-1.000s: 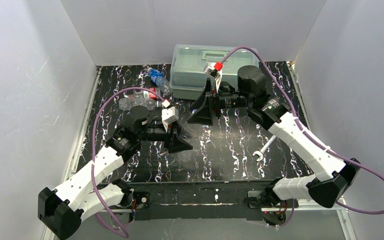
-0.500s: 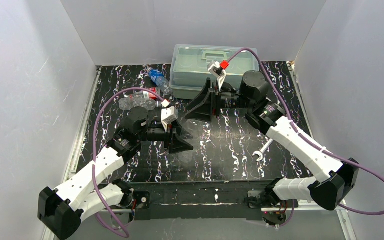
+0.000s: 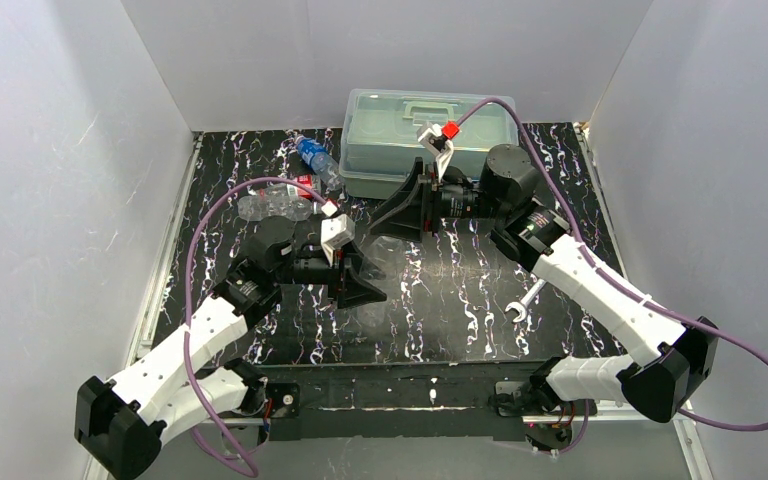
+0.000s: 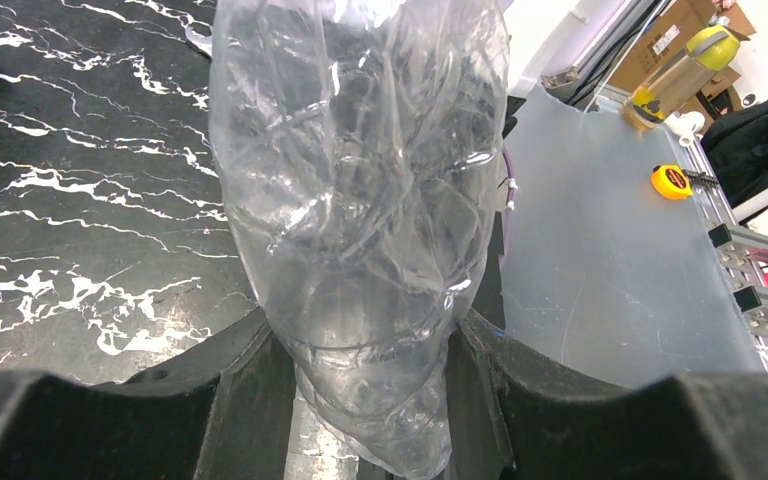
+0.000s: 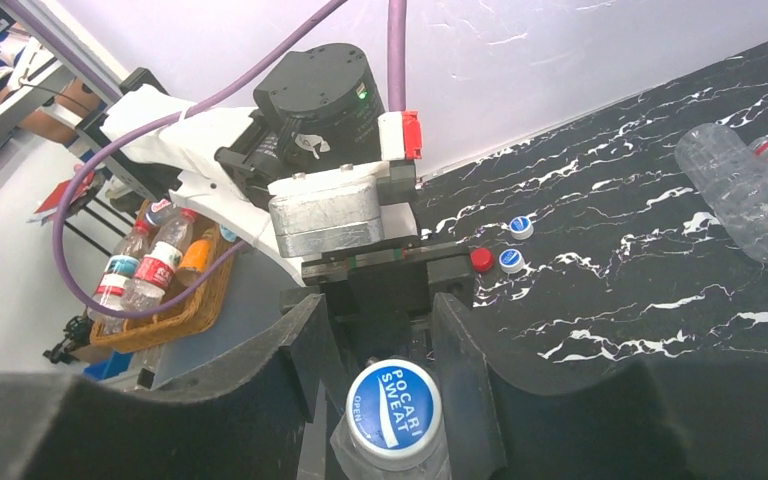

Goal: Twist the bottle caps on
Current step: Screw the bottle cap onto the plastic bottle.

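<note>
"POCARI SWEAT" on blue cap

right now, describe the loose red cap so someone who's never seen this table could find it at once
On the black marbled table, look just right of the left arm in the right wrist view. Three tiny caps lie there: two blue-and-white caps and the red cap, the only all-red one, nearest the arm.

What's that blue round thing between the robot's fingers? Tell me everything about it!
It's a small round blue cap, plastic-looking, with white POCARI SWEAT lettering on its flat top. It sits on the mouth of a clear bottle, facing the camera, with the black fingers of the right gripper close on either side.
</note>
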`<state>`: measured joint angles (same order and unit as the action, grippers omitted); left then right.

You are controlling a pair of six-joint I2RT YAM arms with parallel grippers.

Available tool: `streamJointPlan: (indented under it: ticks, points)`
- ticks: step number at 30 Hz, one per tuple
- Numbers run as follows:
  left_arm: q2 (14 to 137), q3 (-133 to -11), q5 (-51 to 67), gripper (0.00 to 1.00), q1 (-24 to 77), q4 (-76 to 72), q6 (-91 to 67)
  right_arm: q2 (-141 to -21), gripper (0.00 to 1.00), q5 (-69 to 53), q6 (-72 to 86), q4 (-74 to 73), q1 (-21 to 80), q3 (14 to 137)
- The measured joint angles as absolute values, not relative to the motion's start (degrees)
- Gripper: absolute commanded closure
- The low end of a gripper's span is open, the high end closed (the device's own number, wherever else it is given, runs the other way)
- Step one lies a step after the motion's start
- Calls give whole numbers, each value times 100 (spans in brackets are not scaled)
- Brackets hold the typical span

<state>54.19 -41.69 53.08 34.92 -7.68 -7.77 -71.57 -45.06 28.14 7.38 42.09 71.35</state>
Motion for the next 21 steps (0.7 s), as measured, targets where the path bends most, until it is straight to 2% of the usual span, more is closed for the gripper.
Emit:
streamJointPlan:
  ticks: [17,21]
  points:
    - [5280,-4082,5280,100,3347,-749,-821,-7157,57,-4281,2720,642,4209,7059]
    - [5277,-4080,5293,100,3323,-749,-821,-7157,66,-4259,2698,639,4209,7059]
